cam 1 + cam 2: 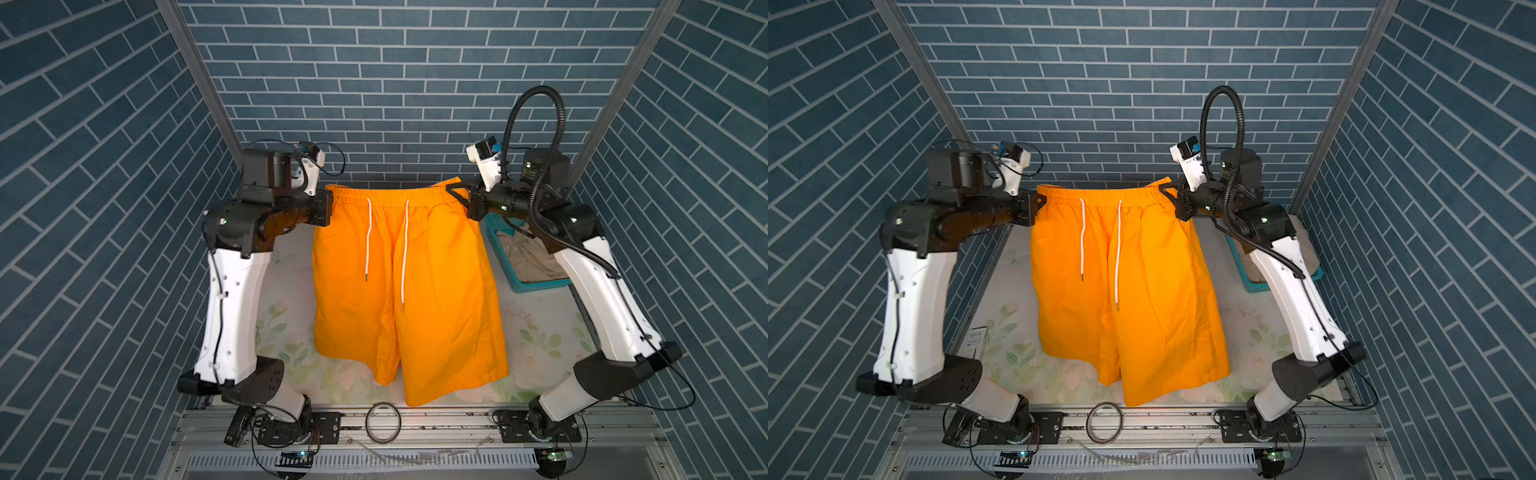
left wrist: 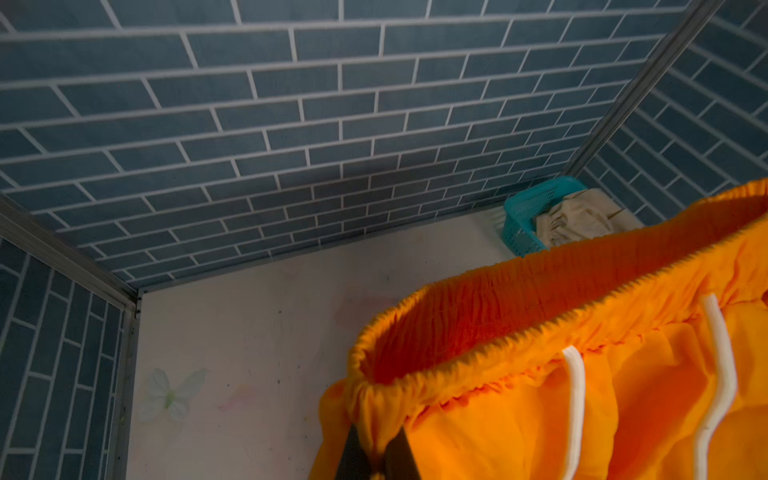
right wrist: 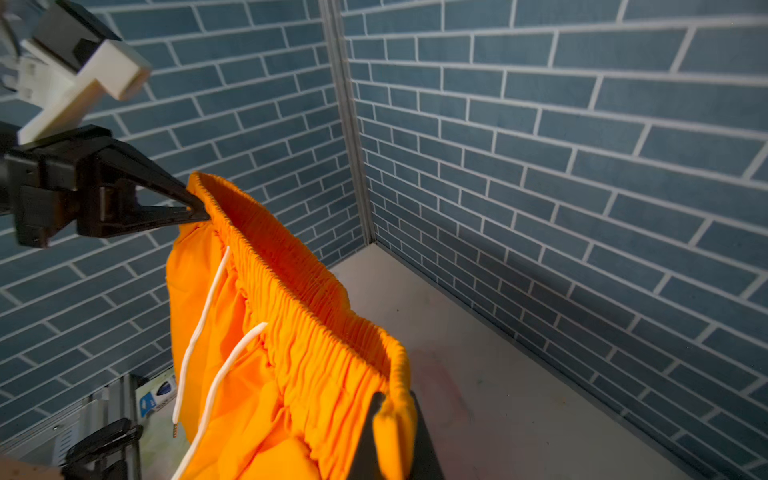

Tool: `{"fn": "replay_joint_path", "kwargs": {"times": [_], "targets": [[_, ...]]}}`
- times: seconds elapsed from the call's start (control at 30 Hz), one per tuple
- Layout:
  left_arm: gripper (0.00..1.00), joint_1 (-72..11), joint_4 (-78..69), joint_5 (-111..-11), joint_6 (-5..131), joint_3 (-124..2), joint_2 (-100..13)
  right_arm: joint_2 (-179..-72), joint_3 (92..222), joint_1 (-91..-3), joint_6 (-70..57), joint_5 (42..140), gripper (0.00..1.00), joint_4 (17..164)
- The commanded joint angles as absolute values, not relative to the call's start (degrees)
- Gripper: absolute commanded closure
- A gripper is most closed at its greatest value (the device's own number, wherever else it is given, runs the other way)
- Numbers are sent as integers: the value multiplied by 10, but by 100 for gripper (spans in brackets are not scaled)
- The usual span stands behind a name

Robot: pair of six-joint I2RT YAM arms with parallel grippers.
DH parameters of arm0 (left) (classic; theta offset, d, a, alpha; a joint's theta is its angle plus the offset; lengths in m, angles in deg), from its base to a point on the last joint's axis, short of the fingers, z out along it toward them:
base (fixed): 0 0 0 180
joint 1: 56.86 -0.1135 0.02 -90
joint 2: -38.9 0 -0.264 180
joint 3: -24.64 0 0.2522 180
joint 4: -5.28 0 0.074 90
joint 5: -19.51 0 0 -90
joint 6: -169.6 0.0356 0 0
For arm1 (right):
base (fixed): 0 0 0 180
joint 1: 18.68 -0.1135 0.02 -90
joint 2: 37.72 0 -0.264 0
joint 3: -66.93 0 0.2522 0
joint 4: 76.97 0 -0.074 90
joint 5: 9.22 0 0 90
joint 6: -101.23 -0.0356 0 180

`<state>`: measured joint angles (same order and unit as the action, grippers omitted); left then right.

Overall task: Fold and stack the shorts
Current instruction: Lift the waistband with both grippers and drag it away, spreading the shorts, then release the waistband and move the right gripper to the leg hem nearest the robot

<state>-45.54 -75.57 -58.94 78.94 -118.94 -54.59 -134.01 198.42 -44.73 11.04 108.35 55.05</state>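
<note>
Blue brick-patterned walls (image 1: pixel 395 83) enclose a pale floral tabletop (image 1: pixel 291 345); mid-frame, left gripper (image 1: pixel 328 195) and right gripper (image 1: pixel 451 189) clench the orange shorts (image 1: pixel 415 291); centre right, perhaps beige shorts (image 1: pixel 523 257).

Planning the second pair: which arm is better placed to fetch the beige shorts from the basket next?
Likely right: the basket with the beige shorts sits near the right gripper; the left gripper holds the orange shorts' far end.

Shorts (image 1: pixel 403 270) hang over the middle of the table (image 1: pixel 536 332); the basket (image 1: pixel 500 253), back right, apparently holds another pair (image 1: pixel 528 262).
</note>
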Motion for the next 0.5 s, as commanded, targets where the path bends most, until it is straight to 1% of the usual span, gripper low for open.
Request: {"fn": "replay_joint_path", "kwargs": {"times": [0.0,0.1,0.23,0.37,0.47], "targets": [[100,-468,-715,-648,789,-1141,-594,-1434,1992,-415,118,1090,100,563],[100,-470,-642,-653,797,-1101,-650,-1546,2044,-400,120,1103,100,578],[100,-474,-592,-668,801,-1092,-735,-1694,2138,-387,107,1112,100,593],[100,-488,-533,-652,789,-1090,-801,-1780,2184,-385,85,1110,100,657],[100,-496,-526,-648,783,-1113,-846,-1823,2213,-385,72,1088,100,694]]}}
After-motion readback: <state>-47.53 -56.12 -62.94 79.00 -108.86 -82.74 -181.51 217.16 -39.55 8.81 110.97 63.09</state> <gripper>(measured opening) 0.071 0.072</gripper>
